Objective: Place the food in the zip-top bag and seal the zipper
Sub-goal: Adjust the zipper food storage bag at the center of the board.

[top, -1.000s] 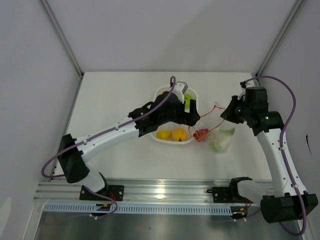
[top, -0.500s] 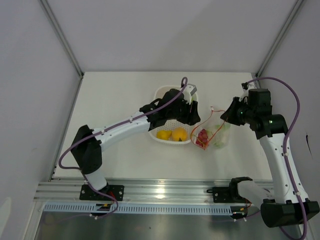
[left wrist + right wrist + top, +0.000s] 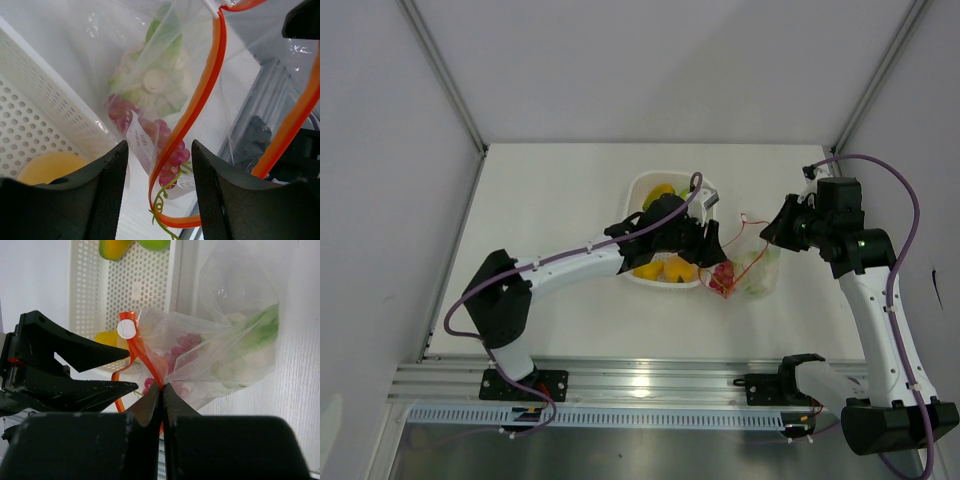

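Across the white worktop [image 3: 550, 200], both arms reach toward the centre-right. The left arm stretches diagonally over the white perforated basket [image 3: 638, 182], and the right arm bends in from the right side.

I see the left gripper [image 3: 706, 243] just past the basket's right rim, at the bag's mouth. Its jaws are about half open and closing and hold nothing. On the left wrist view the orange strip and the grapes show between them.

I see the right gripper [image 3: 161, 390] with jaws closed tight, pinching the zip-top bag [image 3: 240, 295] at its mouth edge, right where the strip passes.

The zip-top bag [image 3: 762, 278] sits just right of the basket, its body on the worktop and its mouth lifted toward the right gripper [image 3: 772, 226].

The zipper [image 3: 205, 90] hangs in an open loop, the two sides apart, so I log it as unsealed.

Inside the bag: white cauliflower [image 3: 155, 82] with green leaves, deepest in, and the red grape bunch [image 3: 167, 145] nearer the mouth.

In the basket: yellow fruits [image 3: 665, 268] at the near end, partly under the left arm. At the far end are the mango [image 3: 115, 247] and green apple [image 3: 152, 244], both cut off by the frame edge on the right wrist view.
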Controlling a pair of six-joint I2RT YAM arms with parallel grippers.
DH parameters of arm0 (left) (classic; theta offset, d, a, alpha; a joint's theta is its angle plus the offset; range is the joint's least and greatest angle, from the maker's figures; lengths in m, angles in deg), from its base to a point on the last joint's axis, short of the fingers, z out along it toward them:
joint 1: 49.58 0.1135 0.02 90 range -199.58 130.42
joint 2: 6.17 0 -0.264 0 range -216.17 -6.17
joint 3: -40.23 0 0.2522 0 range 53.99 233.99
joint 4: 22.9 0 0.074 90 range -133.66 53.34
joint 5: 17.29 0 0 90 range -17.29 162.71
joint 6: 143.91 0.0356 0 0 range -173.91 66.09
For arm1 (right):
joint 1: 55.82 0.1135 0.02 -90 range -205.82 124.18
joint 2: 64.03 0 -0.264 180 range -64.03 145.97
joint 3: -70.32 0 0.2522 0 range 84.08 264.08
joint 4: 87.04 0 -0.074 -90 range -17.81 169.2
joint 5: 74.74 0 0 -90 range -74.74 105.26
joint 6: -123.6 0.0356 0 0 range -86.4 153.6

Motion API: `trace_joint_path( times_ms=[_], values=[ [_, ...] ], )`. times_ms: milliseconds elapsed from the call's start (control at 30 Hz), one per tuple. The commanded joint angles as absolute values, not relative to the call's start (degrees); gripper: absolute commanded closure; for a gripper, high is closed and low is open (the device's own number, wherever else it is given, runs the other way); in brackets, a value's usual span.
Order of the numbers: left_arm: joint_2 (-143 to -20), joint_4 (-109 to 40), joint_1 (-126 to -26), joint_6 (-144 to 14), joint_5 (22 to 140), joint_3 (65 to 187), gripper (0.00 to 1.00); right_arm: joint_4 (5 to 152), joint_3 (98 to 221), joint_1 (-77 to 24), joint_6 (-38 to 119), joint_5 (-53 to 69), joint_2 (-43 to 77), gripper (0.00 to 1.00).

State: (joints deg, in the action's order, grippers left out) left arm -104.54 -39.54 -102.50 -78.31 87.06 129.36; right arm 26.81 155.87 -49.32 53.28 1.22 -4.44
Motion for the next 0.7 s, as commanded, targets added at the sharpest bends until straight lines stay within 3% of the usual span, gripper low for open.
trace_joint_path(
  times_ms=[0, 67, 133, 167, 233, 333, 467, 667],
  values=[
    [-103.5, -37.0, -103.6, -77.6, 87.0, 131.0, 0.43, 29.0, 156.5, -49.6, 53.4, 0.1, -5.8, 1.00],
    [-104.5, -39.6, -103.6, -77.9, 86.6, 131.6, 0.46, 29.1, 156.4, -49.6, 53.5, 0.0, -5.9, 1.00],
    [-105.6, -40.7, -103.6, -78.2, 86.7, 132.6, 0.56, 29.0, 156.3, -49.5, 53.3, 0.1, -5.9, 1.00],
    [-105.7, -41.1, -103.6, -78.2, 86.8, 132.8, 0.65, 28.8, 156.3, -49.5, 53.2, 0.5, -6.0, 1.00],
    [-106.2, -41.8, -103.6, -78.4, 87.1, 134.0, 0.72, 28.7, 156.3, -49.6, 53.1, 1.0, -5.9, 1.00],
    [-106.8, -44.7, -103.7, -79.0, 88.7, 136.5, 0.97, 28.7, 156.0, -49.5, 52.8, 3.1, -6.1, 1.00],
    [-107.3, -47.8, -103.7, -80.7, 93.5, 142.7, 0.99, 28.6, 155.5, -49.8, 52.5, 8.6, -6.0, 1.00],
    [-112.0, -45.3, -104.4, -89.5, 111.3, 157.7, 0.99, 27.6, 159.0, -51.2, 52.2, 11.5, -6.8, 1.00]
  ],
)
